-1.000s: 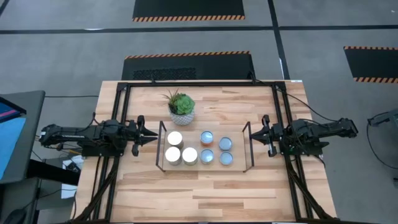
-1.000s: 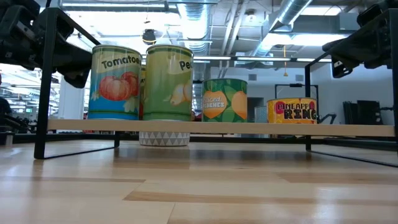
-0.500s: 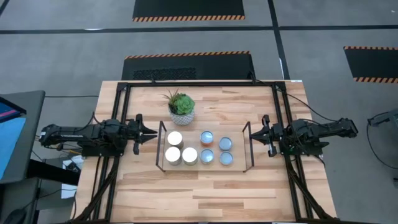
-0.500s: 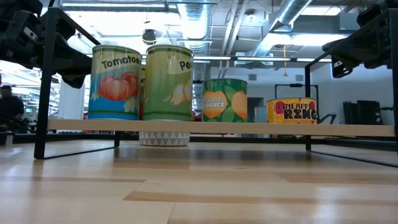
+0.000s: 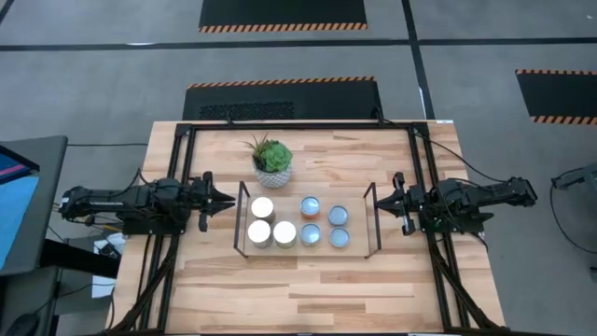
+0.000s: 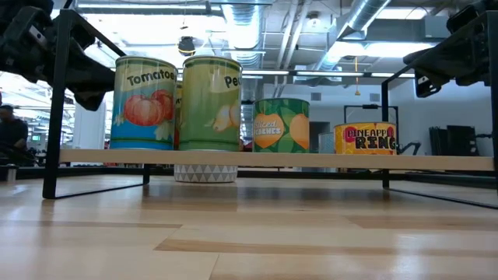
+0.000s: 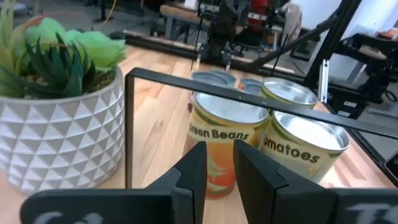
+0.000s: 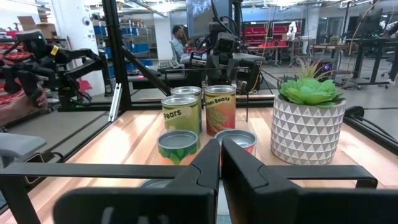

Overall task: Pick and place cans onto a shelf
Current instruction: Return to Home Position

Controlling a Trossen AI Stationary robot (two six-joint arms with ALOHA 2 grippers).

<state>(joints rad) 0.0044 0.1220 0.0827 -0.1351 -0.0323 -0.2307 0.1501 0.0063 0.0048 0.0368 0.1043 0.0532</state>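
- We judge the step in hand to be the return home. Each arm should back straight out from the shelf (image 5: pixel 358 224), keeping clear of its wire ends.
- The left gripper (image 5: pixel 224 201) sits just outside the shelf's left end, fingers slightly open and holding nothing.
- The right gripper (image 5: pixel 395 199) sits just outside the right end, likewise slightly open and empty.
- The cans (image 5: pixel 284 233) stand on the shelf between the two grippers, touching neither.

I read "Tomato" on the tomato can (image 6: pixel 142 101). The bean can (image 7: pixel 219 144) says "Green Beans". The pear can (image 8: pixel 181 114) says "pears". The short can (image 6: pixel 365 138) says "PINEAPP" and "RING".
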